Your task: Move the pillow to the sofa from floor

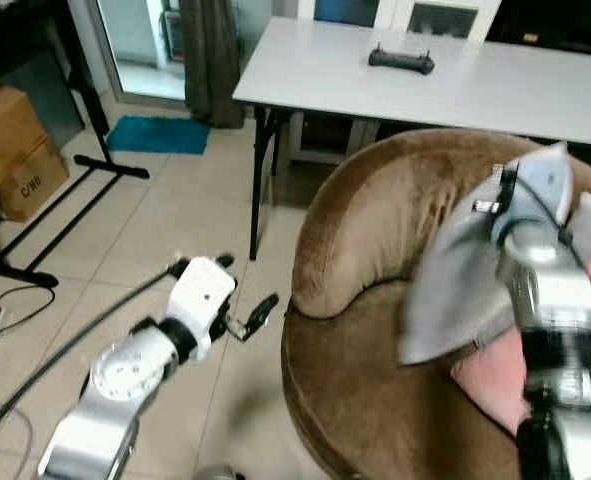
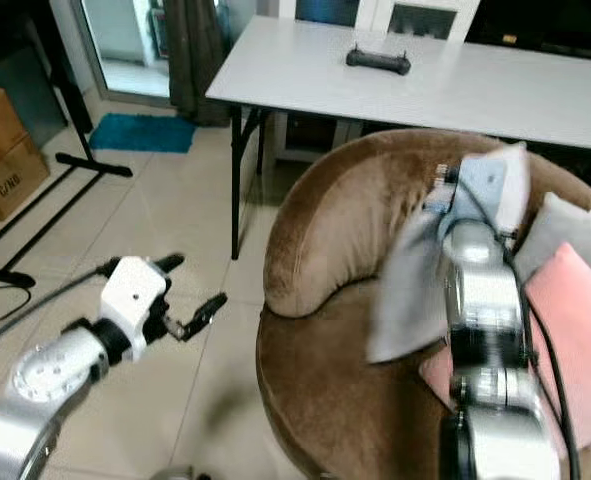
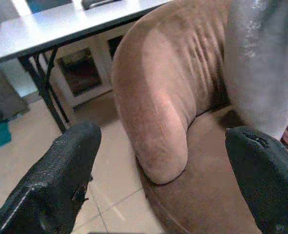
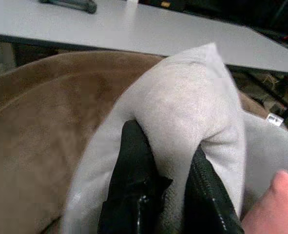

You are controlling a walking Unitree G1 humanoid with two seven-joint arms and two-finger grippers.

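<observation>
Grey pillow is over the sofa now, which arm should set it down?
Right. The right gripper is shut on the grey pillow above the brown sofa seat, beside the pink pillow. The left gripper hangs open over the floor, off the sofa's side.

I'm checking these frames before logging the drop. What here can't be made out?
- Grey pillow: motion-blurred in both eye views; the right arm covers its middle.
- Right gripper: in the right wrist view, the fingers are sunk in fabric, tips hidden.
- Pink cushion: cut by the frame edge and the arm.
- Black object on the white table: too small to identify.
- Brown sofa: seat partly cut off below.
</observation>
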